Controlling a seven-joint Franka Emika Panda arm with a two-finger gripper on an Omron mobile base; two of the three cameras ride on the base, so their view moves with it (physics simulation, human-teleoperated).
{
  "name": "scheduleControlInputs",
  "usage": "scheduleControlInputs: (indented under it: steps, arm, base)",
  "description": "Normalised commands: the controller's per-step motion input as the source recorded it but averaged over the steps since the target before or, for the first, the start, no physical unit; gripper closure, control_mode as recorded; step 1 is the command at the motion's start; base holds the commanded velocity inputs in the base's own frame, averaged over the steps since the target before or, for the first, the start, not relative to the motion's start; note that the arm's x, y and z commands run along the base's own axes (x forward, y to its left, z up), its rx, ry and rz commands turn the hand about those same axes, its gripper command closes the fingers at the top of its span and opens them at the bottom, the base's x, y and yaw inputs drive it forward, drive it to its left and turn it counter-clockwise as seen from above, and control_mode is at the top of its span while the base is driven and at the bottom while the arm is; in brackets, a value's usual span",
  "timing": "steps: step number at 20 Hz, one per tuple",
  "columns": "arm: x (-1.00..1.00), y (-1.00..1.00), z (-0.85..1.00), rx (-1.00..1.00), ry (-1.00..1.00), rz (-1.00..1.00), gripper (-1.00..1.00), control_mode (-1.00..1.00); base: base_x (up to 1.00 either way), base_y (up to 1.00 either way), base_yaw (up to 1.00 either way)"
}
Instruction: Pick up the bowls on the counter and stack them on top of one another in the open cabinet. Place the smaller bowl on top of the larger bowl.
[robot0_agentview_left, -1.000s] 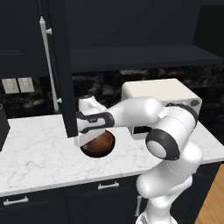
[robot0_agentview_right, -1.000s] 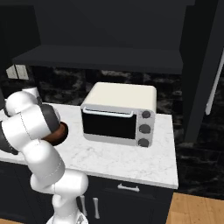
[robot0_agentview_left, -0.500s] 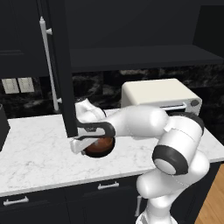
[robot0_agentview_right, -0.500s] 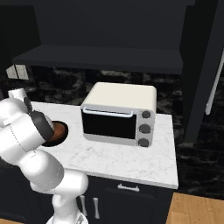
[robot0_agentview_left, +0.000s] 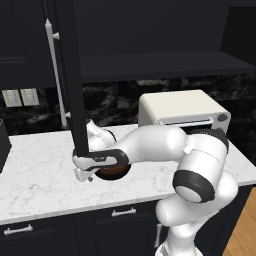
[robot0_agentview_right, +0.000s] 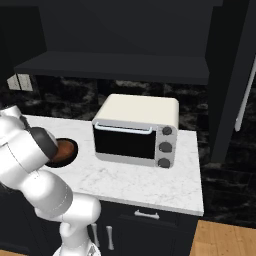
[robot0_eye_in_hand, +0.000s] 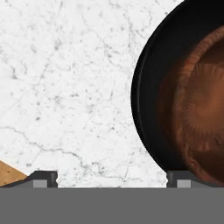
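Over the last second the arm has reached further left and dropped, so its pincer (robot0_eye_in_hand: 112, 179), fingers spread, now is beside the black bowl (robot0_eye_in_hand: 151, 87) holding the brown bowl (robot0_eye_in_hand: 201, 109) on the surface (robot0_eye_in_hand: 65, 87), probably nearing a grasp.

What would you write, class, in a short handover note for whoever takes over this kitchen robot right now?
Gripper: open, fingers apart, holding nothing, low over the white marble counter, beside the bowls.
Bowls: the small glossy reddish-brown bowl already sits inside the wide black bowl; both are on the counter left of the cream toaster oven.
Open black upper cabinet: no bowl shows on its shelf.
Done: small bowl in the large one. Left: grasp the bowls and place the stack in the cabinet.
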Motion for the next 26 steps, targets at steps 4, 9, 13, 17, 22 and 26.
scheduleControlInputs:
  steps: [4,9,13,17,22,26]
  arm:
    - [0.02,0.19,-0.25,0.00,-0.06,0.00,-1.00,-1.00]
    - [0.22,0.00,-0.39,0.00,-0.01,0.00,-1.00,-1.00]
    - [0.13,0.00,-0.14,0.00,0.00,0.00,-1.00,-1.00]
    - [0.00,0.00,0.00,0.00,-0.12,0.00,-1.00,-1.00]
    - [0.00,-0.01,-0.01,0.00,-0.23,0.00,-1.00,-1.00]
    - [0.01,-0.01,-0.11,0.00,-0.18,0.00,-1.00,-1.00]
  base:
    - [0.00,0.00,0.00]
    - [0.00,0.00,0.00]
    - [0.00,0.00,0.00]
    - [0.00,0.00,0.00]
    - [0.00,0.00,0.00]
    - [0.00,0.00,0.00]
